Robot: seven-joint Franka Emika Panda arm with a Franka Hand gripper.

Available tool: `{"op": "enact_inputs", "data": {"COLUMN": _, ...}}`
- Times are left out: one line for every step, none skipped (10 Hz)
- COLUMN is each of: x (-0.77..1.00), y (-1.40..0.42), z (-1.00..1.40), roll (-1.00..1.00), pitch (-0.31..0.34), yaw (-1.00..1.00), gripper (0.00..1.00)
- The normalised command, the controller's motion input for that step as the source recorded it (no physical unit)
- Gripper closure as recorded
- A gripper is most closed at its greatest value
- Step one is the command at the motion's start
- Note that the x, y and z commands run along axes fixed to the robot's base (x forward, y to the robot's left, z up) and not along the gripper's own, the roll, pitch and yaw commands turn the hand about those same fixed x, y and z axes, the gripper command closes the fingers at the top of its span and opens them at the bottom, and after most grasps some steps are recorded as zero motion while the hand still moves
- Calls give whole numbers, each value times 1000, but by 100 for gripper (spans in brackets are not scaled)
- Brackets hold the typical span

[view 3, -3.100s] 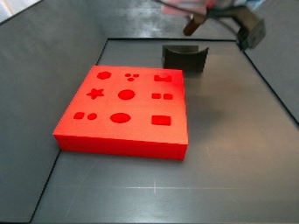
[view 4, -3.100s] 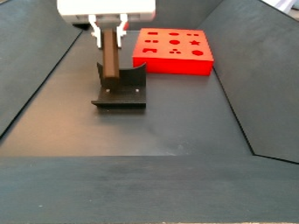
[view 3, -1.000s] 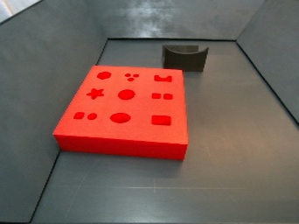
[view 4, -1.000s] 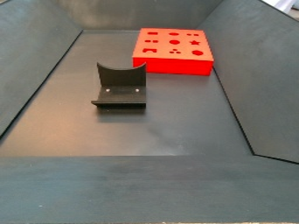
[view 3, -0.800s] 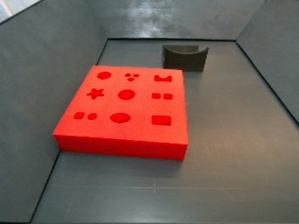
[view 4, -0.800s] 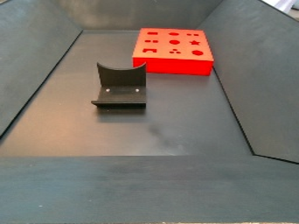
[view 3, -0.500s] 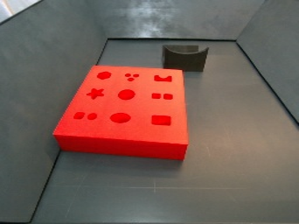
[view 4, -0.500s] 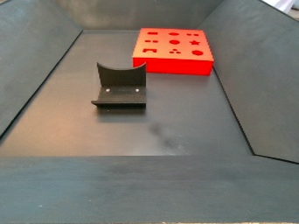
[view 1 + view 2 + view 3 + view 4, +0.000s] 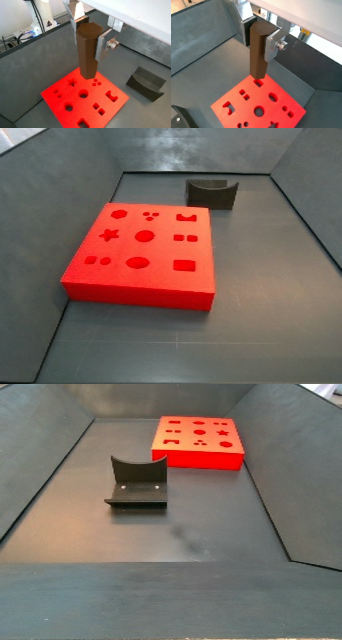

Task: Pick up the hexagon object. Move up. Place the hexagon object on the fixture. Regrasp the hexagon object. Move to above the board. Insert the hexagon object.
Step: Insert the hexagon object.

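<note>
My gripper (image 9: 89,36) pinches the one hexagon (image 9: 88,52) between its two silver fingers (image 9: 273,43), the long brown peg hanging upright high above the board (image 9: 85,97), well clear of it in both wrist views. There is one red board (image 9: 142,253), and I count about ten cutouts in its top: a star, circles, squares and a few clusters of small holes. One dark fixture (image 9: 138,482) stands on the grey floor (image 9: 187,534), apart from the board (image 9: 199,440), and neither side view shows my gripper.
</note>
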Motion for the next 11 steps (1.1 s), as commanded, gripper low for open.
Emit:
{"op": "enact_inputs", "data": {"x": 0, "y": 149, "z": -111, "roll": -61, "pitch": -51, "yaw": 0, "gripper": 100}}
{"op": "enact_inputs", "data": {"x": -43, "y": 357, "z": -186, "roll": -133, "pitch": -63, "yaw": 0, "gripper": 100}}
{"op": "enact_inputs", "data": {"x": -149, "y": 429, "z": -243, "roll": -167, "pitch": -93, "yaw": 0, "gripper": 100}}
{"op": "enact_inputs", "data": {"x": -246, "y": 383, "z": -306, "roll": -153, "pitch": -149, "yaw": 0, "gripper": 100}}
{"op": "enact_inputs", "data": {"x": -263, "y": 431, "z": -417, "roll": -121, "pitch": -151, "yaw": 0, "gripper": 100}}
{"op": "enact_inputs", "data": {"x": -306, "y": 474, "z": -489, "roll": -94, "pitch": -130, "yaw": 0, "gripper": 100}}
{"op": "enact_inputs", "data": {"x": -403, "y": 506, "z": -500, "roll": -127, "pitch": -176, "yaw": -31, "gripper": 100}}
{"op": "enact_inputs", "data": {"x": -520, "y": 529, "z": -543, "roll": -197, "pitch": -253, "yaw": -51, "gripper": 100}}
{"op": "enact_inputs", "data": {"x": -520, "y": 571, "z": -514, "roll": -223, "pitch": -263, "yaw": -6, "gripper": 100}}
{"op": "enact_inputs", "data": {"x": -640, "y": 526, "z": -503, "roll": -214, "pitch": -299, "yaw": -14, "gripper": 100}}
{"op": "enact_inputs", "data": {"x": -677, "y": 477, "z": -474, "roll": -209, "pitch": -324, "yaw": -54, "gripper": 100}}
